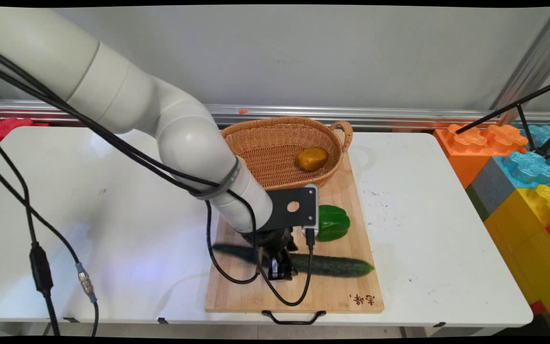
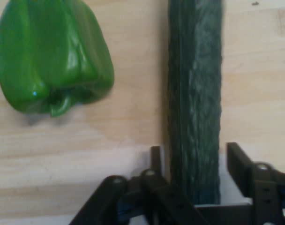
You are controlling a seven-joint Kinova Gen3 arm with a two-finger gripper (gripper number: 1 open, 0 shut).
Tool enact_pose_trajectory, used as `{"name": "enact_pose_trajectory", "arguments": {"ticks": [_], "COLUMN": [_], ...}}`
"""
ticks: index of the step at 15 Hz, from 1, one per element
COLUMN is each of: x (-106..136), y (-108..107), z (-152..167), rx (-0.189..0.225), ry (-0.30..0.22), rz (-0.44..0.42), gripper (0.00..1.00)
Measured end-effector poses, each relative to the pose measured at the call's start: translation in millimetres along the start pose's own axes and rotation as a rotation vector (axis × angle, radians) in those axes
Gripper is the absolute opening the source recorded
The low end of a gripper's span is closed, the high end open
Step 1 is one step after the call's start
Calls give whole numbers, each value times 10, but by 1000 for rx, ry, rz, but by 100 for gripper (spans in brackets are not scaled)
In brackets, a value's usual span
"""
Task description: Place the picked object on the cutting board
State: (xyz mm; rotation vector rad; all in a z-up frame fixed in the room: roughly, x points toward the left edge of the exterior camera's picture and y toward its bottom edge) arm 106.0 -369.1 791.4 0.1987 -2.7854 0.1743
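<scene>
From the main view we've got a wicker basket [image 1: 280, 148] sitting on the far end of the wooden cutting board [image 1: 332, 291], just past the hand, and there's one brownish potato [image 1: 312, 158] inside it, nothing else we can spot in there. The gripper [image 1: 280, 270] is pointed straight down at the board, arm reaching in low from the left, and it's right over the long cucumber [image 1: 337, 265], about mid-length. A green bell pepper [image 1: 332, 222] lies just beyond the hand, between it and the basket.

Hand view now: the cucumber [image 2: 195, 103] runs straight up between the two fingers [image 2: 238, 161], one on either side of it. The left one stands clear of the skin; the right one shows a sliver of gap too, so it's not actually clamped. The pepper [image 2: 51, 58] sits off to the gripper's [image 2: 195, 164] upper left on the board [image 2: 109, 140], apart from the cucumber.
</scene>
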Motion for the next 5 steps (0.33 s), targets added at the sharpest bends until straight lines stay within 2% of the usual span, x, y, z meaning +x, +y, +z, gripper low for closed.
{"name": "enact_pose_trajectory", "arguments": {"ticks": [5], "x": [51], "y": [-21], "z": [22], "rx": [1], "ry": [23], "rz": [2], "gripper": [100]}}
